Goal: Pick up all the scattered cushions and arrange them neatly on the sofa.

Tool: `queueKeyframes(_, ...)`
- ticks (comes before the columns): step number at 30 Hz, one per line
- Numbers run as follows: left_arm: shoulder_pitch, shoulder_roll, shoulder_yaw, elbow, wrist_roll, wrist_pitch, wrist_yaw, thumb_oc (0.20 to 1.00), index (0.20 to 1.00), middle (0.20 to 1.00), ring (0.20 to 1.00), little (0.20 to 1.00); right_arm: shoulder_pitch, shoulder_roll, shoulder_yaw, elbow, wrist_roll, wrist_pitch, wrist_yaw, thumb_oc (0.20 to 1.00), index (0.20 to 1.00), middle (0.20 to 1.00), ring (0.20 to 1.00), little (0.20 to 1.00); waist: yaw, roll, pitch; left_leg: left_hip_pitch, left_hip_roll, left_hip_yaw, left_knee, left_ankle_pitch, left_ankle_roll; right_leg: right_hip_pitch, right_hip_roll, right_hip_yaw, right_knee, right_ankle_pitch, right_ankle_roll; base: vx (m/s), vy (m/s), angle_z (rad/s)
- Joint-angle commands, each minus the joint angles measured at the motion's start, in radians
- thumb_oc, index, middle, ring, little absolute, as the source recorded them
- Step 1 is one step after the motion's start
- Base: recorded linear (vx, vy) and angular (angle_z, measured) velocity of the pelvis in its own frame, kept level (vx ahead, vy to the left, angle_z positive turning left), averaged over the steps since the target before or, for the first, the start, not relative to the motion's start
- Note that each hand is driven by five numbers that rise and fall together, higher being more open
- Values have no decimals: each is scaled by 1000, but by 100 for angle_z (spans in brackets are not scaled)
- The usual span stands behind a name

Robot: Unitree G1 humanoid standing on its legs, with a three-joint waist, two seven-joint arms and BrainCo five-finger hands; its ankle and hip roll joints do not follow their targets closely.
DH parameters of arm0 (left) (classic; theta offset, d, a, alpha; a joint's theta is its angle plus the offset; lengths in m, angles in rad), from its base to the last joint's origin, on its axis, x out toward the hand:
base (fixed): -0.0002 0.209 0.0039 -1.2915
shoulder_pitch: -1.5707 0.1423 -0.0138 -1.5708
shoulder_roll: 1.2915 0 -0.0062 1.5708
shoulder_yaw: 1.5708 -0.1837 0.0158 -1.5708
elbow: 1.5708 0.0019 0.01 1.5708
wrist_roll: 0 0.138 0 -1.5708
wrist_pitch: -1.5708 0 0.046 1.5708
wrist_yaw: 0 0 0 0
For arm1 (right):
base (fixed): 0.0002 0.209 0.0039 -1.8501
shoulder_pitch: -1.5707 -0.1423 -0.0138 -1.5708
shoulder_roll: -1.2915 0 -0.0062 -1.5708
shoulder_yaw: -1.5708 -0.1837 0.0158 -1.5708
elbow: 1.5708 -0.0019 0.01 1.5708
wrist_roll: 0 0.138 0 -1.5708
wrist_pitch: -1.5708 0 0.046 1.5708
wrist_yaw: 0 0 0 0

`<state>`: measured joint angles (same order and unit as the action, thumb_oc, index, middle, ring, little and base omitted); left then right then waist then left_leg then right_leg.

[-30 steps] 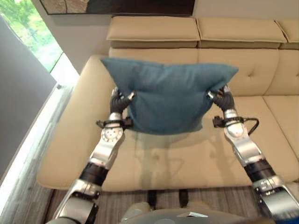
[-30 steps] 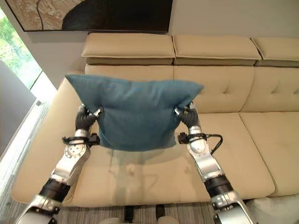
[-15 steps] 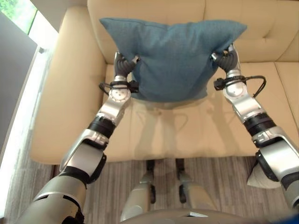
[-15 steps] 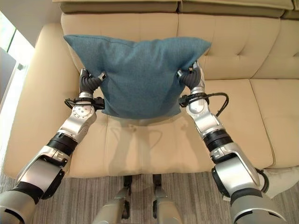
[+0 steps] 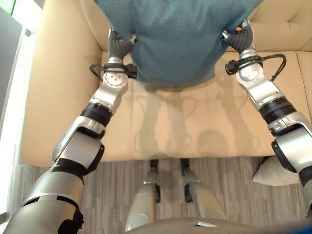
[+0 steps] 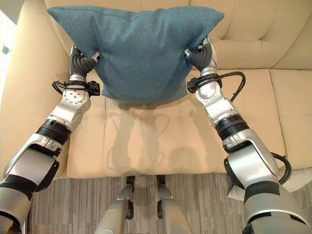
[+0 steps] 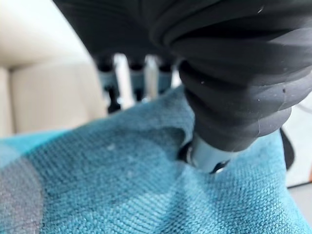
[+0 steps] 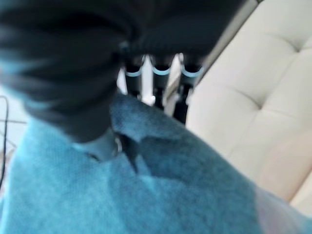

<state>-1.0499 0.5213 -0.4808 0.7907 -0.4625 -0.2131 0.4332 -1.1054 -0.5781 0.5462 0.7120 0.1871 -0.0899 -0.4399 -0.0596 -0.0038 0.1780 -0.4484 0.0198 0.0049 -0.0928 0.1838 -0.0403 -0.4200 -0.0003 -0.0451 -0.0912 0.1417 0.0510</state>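
Across the upper centre of the right eye view you see the teal cushion (image 6: 139,51), held up in front of the backrest of the beige sofa (image 6: 146,136), its lower edge hanging above the seat and casting a shadow on it. At the cushion's left edge, your left hand (image 6: 80,61) grips the fabric; the left wrist view shows its thumb (image 7: 207,156) pressed into the weave and its fingers (image 7: 113,100) curled over the far side of the cloth. At the cushion's right edge, your right hand (image 6: 201,54) holds the opposite side in the same manner; in the right wrist view the fingers (image 8: 161,90) wrap behind the cushion's edge while the thumb digs into the near face. In the lower part of the frame, grey striped flooring (image 6: 87,204) runs along the sofa's front. At the lower right edge of the left eye view, a pale cushion (image 5: 273,173) lies on the floor just beside the sofa's front.
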Motion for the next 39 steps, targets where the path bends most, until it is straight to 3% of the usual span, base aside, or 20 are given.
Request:
queueKeyframes(1, -185, -4, -59, 10, -7, -128, -38, 200, 200, 200, 200, 200, -152, 14, 15, -17, 15, -114, -1, 200, 200, 200, 200, 200, 14, -40, -41, 6, -21, 4, 6, -78, -55, -29, -48, -20, 11, -10, 94, -8, -20, 4)
queueKeyframes(15, -247, -7, -96, 161, -22, -107, -81, 200, 200, 200, 200, 200, -197, 0, 59, 113, 20, -103, 3, 200, 200, 200, 200, 200, 4, -34, -35, -147, -19, -16, 6, -44, -63, -186, -43, -22, 15, 11, 100, -14, -18, 3)
queueKeyframes(16, -252, -7, -102, 178, -17, -102, -84, 260, 260, 260, 260, 260, -204, 3, 62, 133, 18, -99, 0, 200, 200, 200, 200, 200, 5, -34, -36, -153, -19, -18, 6, -43, -63, -194, -42, -23, 15, 12, 100, 0, 0, 0)
queueKeyframes(17, -257, -8, -104, 189, -15, -99, -84, 517, 517, 517, 517, 517, -209, 5, 64, 143, 15, -95, -3, 266, 266, 266, 266, 266, 6, -34, -36, -155, -20, -19, 6, -43, -63, -195, -41, -23, 15, 12, 100, 0, 0, 0)
queueKeyframes(18, -263, -10, -104, 202, -15, -98, -82, 1000, 1000, 1000, 1000, 1000, -216, 6, 66, 156, 8, -92, -10, 1000, 1000, 1000, 1000, 1000, 6, -34, -36, -157, -20, -20, 6, -42, -64, -198, -41, -23, 15, 12, 100, 0, 0, 0)
queueKeyframes(25, -362, 50, -90, 367, -26, -58, -53, 1000, 1000, 1000, 1000, 1000, -294, -25, 77, 348, -29, -25, -95, 1000, 1000, 1000, 1000, 1000, 12, -27, -34, -158, -25, -21, 6, -42, -66, -196, -44, -33, 12, 15, 104, 0, 0, 0)
queueKeyframes(29, -414, 65, -37, 434, -125, -44, -12, 1000, 1000, 1000, 1000, 1000, -337, -12, 23, 468, 39, 25, -171, 1000, 1000, 1000, 1000, 1000, 15, -18, -41, -153, -30, -24, 6, -48, -64, -191, -43, -34, 8, 15, 104, 0, 0, 0)
queueKeyframes(33, -416, 72, 3, 414, -140, -44, 21, 1000, 1000, 1000, 1000, 1000, -327, -41, -4, 491, 124, 23, -195, 1000, 1000, 1000, 1000, 1000, 17, -14, -51, -140, -34, -25, 6, -53, -64, -176, -44, -40, 5, 11, 103, 0, 0, 0)
queueKeyframes(37, -116, 110, 107, 102, -57, -80, 29, 1000, 1000, 1000, 1000, 1000, -30, -107, -140, 259, 71, 6, -171, 1000, 1000, 1000, 1000, 1000, 17, -21, -60, -63, -36, -22, 6, -73, -63, -95, -50, -46, 4, -5, 97, 11, 6, 2)
queueKeyframes(39, 218, 90, 245, -155, 58, -84, 26, 1000, 1000, 1000, 1000, 1000, 283, -108, -323, 62, -22, -4, -143, 1000, 1000, 1000, 1000, 1000, 18, -28, -68, 21, -33, -11, 6, -102, -60, -13, -55, -53, 4, -29, 92, 96, 3, 9)
